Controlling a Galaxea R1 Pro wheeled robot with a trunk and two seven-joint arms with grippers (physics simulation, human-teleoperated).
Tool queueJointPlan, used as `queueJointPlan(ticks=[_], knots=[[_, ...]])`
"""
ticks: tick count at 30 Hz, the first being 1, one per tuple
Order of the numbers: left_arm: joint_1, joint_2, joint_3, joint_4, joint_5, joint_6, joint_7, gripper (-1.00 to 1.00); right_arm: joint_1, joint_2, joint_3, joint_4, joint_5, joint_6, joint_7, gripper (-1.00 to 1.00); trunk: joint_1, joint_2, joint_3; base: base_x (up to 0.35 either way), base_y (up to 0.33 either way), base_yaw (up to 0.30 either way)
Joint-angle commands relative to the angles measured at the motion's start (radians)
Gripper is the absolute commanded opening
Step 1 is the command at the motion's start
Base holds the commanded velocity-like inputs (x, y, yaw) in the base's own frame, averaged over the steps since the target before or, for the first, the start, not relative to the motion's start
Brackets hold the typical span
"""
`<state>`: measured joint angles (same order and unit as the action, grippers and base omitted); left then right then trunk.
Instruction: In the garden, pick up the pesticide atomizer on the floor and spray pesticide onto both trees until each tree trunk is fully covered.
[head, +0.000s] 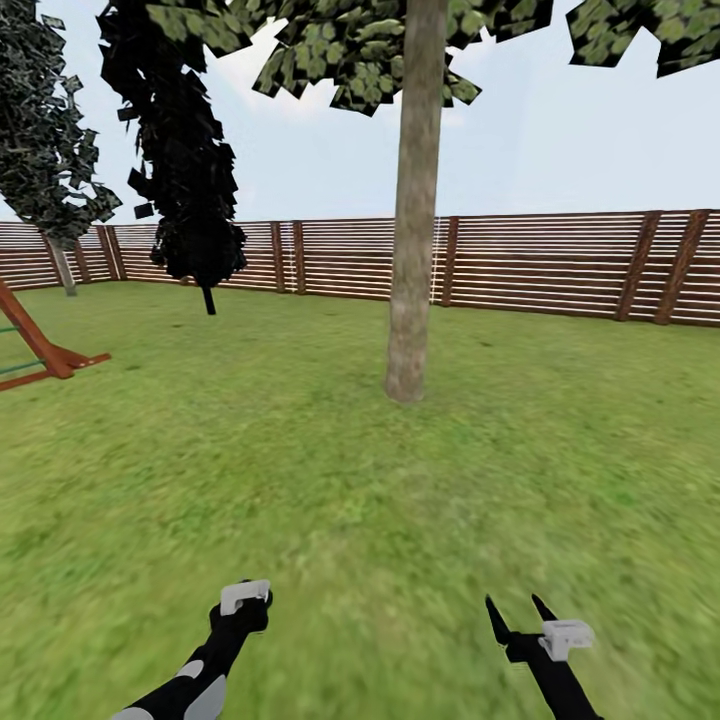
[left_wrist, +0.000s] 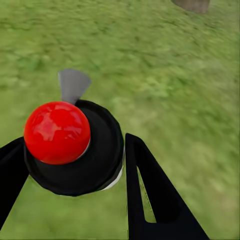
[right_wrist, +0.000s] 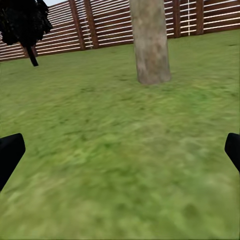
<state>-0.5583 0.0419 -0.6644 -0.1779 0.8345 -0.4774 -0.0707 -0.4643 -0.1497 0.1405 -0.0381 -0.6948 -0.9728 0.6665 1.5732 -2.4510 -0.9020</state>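
The left hand (left_wrist: 75, 165) is clamped on the pesticide atomizer (left_wrist: 82, 150); the left wrist view shows its black body, a red round cap and a grey trigger tip, with one black finger (left_wrist: 150, 195) beside the body. In the head view the left hand (head: 243, 600) sits low above the grass floor (head: 350, 500), the atomizer hidden. The right hand (head: 520, 612) is spread apart and empty. Ahead stands the beige-grey mottled tree trunk (head: 412, 220), also seen in the right wrist view (right_wrist: 150, 40). Farther off run the wooden fence (head: 560, 265) and a near-black tree (head: 185, 160).

Blurry green grass floor (head: 330, 500), thick tree trunk (head: 412, 250) rooted in it.
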Motion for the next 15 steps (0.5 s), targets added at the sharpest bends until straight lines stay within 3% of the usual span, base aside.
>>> queueJointPlan(ticks=[1,15], knots=[[0.000,-0.002,0.000,0.000,0.000,0.000,0.000,-1.00,0.000,0.004,0.000,0.001,0.000,0.000,0.000,1.00,0.000,0.000,0.000,0.339,0.000,0.000],[0.000,-0.004,0.000,0.000,0.000,0.000,0.000,-1.00,0.000,0.018,-0.005,0.001,-0.001,0.002,-0.001,1.00,0.000,0.000,0.000,0.339,0.000,0.000]])
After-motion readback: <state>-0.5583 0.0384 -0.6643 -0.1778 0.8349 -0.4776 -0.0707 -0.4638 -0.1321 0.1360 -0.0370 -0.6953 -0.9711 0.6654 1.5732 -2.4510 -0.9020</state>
